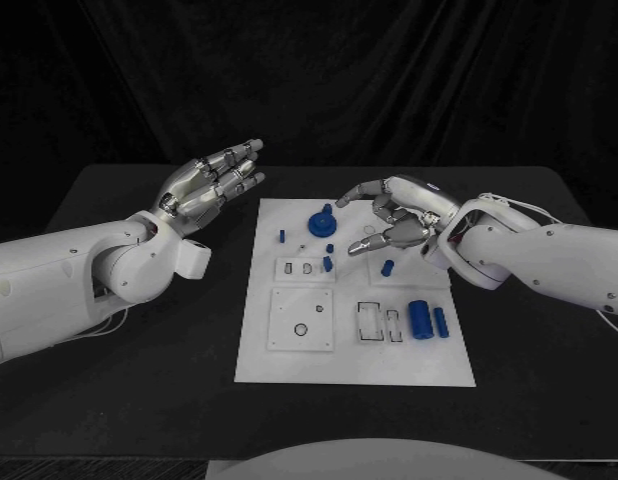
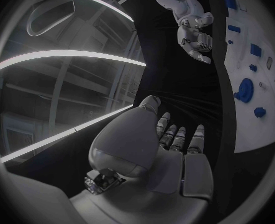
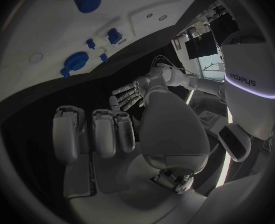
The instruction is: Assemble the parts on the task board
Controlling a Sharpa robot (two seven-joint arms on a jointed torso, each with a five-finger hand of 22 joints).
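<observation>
While parts lie on task board.

The scene is dim, with black drapes and a black table swallowing most of the light. The white task board below and between the hands is the brightest surface, evenly lit and without harsh glare. Soft highlights sit on the left hand and right hand, and faint shadows fall just beneath the right hand. Both wrist views bend straight edges strongly toward the rim, where bright light strips smear and detail softens.
</observation>
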